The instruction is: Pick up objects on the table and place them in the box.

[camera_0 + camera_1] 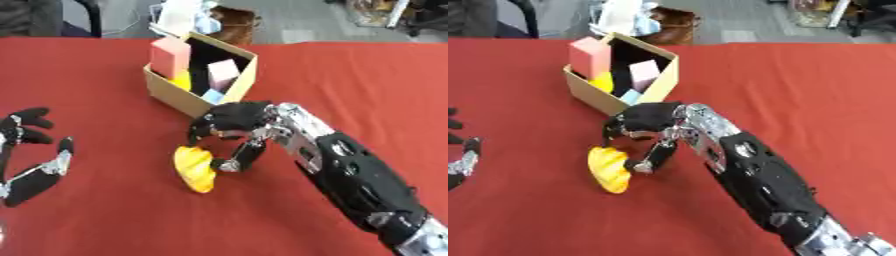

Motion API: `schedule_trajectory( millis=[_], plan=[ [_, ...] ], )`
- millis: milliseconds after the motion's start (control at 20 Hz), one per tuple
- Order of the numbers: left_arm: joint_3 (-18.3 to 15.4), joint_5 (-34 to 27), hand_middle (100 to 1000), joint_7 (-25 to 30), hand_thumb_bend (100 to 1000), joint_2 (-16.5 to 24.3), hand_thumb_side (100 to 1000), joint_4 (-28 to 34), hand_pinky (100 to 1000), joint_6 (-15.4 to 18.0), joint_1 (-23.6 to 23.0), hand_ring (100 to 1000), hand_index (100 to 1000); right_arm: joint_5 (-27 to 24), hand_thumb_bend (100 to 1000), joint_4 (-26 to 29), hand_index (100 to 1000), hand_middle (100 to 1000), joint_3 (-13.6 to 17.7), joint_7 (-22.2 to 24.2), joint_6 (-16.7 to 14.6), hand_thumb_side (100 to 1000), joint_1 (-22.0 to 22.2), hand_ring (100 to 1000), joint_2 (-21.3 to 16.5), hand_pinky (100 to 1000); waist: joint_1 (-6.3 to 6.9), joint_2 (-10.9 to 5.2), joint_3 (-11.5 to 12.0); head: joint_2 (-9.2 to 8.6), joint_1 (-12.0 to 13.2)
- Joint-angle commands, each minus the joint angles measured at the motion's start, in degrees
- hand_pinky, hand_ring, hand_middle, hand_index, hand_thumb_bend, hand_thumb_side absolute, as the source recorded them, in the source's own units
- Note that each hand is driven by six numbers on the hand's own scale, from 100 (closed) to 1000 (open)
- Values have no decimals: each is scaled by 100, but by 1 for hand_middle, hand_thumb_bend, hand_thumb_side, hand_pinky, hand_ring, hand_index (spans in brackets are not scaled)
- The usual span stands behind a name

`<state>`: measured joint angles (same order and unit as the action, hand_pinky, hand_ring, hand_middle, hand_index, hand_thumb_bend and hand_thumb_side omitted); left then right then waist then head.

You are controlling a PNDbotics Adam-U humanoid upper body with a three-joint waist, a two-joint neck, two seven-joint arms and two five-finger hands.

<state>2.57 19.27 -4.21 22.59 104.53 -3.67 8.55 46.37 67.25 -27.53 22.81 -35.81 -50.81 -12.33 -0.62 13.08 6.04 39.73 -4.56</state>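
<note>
A yellow, lumpy object [195,169] lies on the red table [105,215] in front of the cardboard box [171,95]. My right hand [234,121] arches over the object's upper end. Its fingers [198,131] are bent down towards the object's top and its thumb [238,159] is beside the object's right edge, with a gap still showing between them. The box stands open with two pink blocks [171,55], a yellow piece and a light blue piece [213,96] inside. My left hand [33,170] rests open at the lower left, fingers pointing right.
Behind the table's far edge are a white object [179,15], a brown bag [234,22] and chair legs on a grey floor. Red cloth stretches to the right and front of the box.
</note>
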Motion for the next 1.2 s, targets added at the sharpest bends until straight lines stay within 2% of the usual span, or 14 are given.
schedule_trajectory(
  millis=[50,300,500,600,900,1200],
  plan=[
    [-33,19,608,3,259,97,136,58,677,9,37,562,818,-413,100,259,442,755,91,-8,182,168,-238,756,-160,800,-13,-162,-3,-42,23],
    [-35,25,608,2,258,99,135,63,677,11,30,562,818,-876,101,295,443,749,289,117,555,150,-619,747,-416,798,-34,-192,23,-46,13],
    [-33,27,608,6,258,101,134,70,677,11,29,562,818,-901,110,-127,444,748,648,33,900,143,-950,744,-579,797,-51,-207,90,-60,-5],
    [-24,23,608,14,257,97,133,76,677,16,35,562,818,-722,109,-512,452,749,902,-74,1063,150,-1104,744,-578,797,-52,-210,137,-67,-24],
    [-4,-1,608,42,257,65,132,88,677,30,62,562,818,282,100,-1784,461,749,1754,-707,1482,157,-1502,739,-319,792,-41,-201,309,-78,-94],
    [49,-27,607,98,256,32,132,94,678,48,114,562,818,1129,100,-2552,499,748,2335,-1374,1934,195,-1789,731,-5,783,-21,-194,506,-100,-212]
  ],
)
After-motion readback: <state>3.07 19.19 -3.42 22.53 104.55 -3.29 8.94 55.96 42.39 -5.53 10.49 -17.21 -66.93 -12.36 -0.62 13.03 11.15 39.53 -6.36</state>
